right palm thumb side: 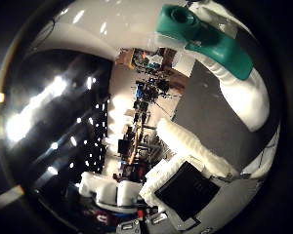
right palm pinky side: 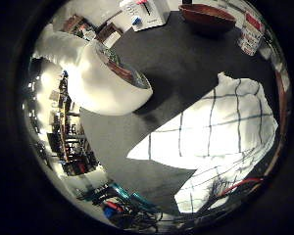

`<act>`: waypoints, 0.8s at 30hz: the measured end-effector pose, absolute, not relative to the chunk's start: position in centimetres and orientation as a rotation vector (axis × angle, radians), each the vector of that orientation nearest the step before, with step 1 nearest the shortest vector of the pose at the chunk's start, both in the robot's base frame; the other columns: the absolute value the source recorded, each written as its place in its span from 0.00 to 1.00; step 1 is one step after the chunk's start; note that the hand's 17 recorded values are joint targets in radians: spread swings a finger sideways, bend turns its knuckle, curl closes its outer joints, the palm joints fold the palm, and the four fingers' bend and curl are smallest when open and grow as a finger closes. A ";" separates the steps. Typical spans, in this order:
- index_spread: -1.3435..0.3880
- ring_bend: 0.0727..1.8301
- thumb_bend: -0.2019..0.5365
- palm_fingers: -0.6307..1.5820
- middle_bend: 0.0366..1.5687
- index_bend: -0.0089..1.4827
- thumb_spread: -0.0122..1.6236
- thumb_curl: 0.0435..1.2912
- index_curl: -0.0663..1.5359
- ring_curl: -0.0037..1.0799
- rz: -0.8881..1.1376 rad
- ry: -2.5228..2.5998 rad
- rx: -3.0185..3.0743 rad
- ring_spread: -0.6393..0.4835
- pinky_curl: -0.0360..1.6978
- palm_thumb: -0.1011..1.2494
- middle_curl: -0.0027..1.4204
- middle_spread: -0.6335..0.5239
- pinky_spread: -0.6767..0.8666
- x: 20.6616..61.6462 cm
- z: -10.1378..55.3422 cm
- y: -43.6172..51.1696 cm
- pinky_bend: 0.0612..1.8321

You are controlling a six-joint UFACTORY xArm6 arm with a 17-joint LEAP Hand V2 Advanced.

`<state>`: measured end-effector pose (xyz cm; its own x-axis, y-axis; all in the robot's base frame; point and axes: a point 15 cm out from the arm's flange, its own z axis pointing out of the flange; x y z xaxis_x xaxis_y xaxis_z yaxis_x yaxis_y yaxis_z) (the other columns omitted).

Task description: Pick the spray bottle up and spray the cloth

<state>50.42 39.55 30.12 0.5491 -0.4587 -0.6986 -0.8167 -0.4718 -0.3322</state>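
Note:
The white spray bottle (right palm pinky side: 103,78) fills part of the little finger side palm view, close to the palm, and casts a shadow on the dark grey table (right palm pinky side: 176,59). Its teal spray head (right palm thumb side: 200,34) shows in the thumb side palm view, on the white neck. My right hand (right palm thumb side: 186,166) has its white and black fingers curled in beside the bottle and is shut on it. The white cloth (right palm pinky side: 220,127) with dark grid lines lies rumpled on the table, a short way from the bottle's base.
A brown bowl (right palm pinky side: 208,17), white boxes (right palm pinky side: 145,12) and a white tub (right palm pinky side: 251,37) stand at the table's far side. Shelves and room clutter (right palm thumb side: 142,107) show beyond the table.

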 end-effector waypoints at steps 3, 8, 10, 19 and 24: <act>0.58 0.15 0.24 0.44 0.25 0.19 0.69 0.20 0.36 0.26 0.719 1.025 -2.137 0.64 0.22 0.53 0.32 0.52 0.69 50.1 30.0 39.1 0.07; 0.58 0.12 0.25 0.43 0.21 0.17 0.69 0.20 0.34 0.24 0.732 1.038 -2.151 0.65 0.20 0.53 0.30 0.54 0.68 49.9 29.6 38.7 0.07; 0.58 0.11 0.24 0.43 0.20 0.16 0.70 0.20 0.33 0.24 0.721 1.051 -2.168 0.65 0.19 0.52 0.29 0.54 0.67 50.1 29.2 38.2 0.07; 0.58 0.07 0.24 0.41 0.14 0.13 0.69 0.19 0.30 0.22 0.722 1.106 -2.239 0.68 0.18 0.48 0.27 0.57 0.67 49.8 26.5 35.6 0.07; 0.58 0.06 0.24 0.41 0.13 0.14 0.69 0.19 0.29 0.21 0.727 1.138 -2.230 0.69 0.17 0.47 0.26 0.58 0.67 49.9 25.9 34.2 0.07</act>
<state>49.95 34.25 25.93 0.5008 -0.5525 -0.6663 -0.8367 -0.5061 -0.2092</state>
